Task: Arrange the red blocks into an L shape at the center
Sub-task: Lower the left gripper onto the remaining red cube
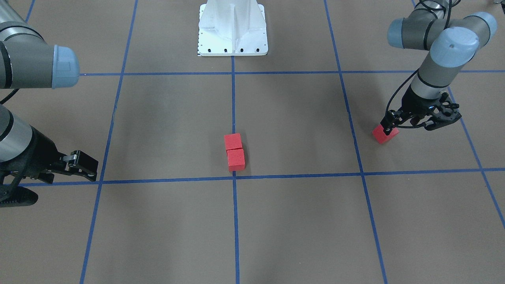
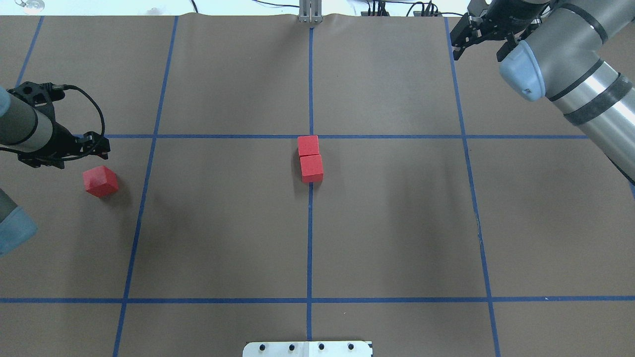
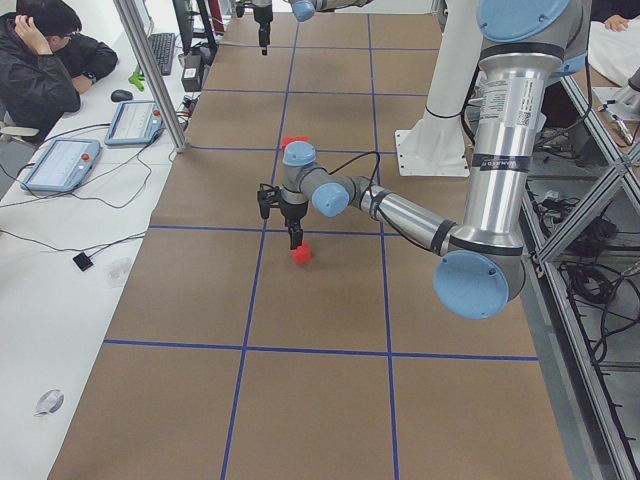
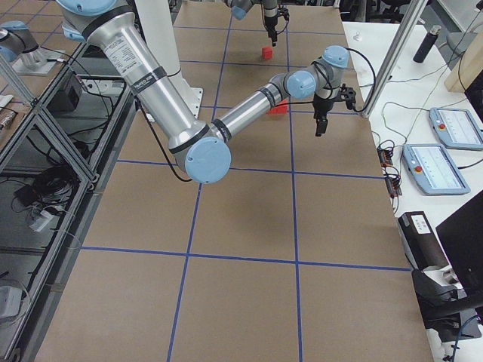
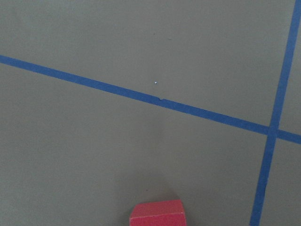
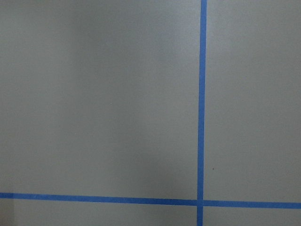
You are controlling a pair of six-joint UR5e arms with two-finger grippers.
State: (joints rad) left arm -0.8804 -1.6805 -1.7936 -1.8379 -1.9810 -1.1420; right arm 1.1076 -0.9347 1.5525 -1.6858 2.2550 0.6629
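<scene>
Two red blocks [image 2: 308, 146] [image 2: 311, 168] touch end to end in a short row along a blue line, just on the robot's side of the center crossing [image 2: 311, 136]. The front-facing view shows them too [image 1: 232, 141] [image 1: 236, 159], above the center [image 1: 234, 178]. The third red block [image 2: 100, 181] [image 1: 384, 134] rests alone on the floor far to the robot's left. My left gripper [image 1: 410, 124] [image 2: 74, 148] hovers low over it, looks open and holds nothing. The left wrist view has this block [image 5: 157, 214] at its bottom edge. My right gripper [image 2: 481, 42] [image 1: 51, 179] is open and empty at the far right.
The white robot base [image 1: 232, 31] [image 2: 307, 349] stands at the table's robot side. Past the far edge, a seated person [image 3: 40, 60], tablets and a metal pole [image 3: 150, 70] line a white desk. Bare brown floor lies between the lone block and the pair.
</scene>
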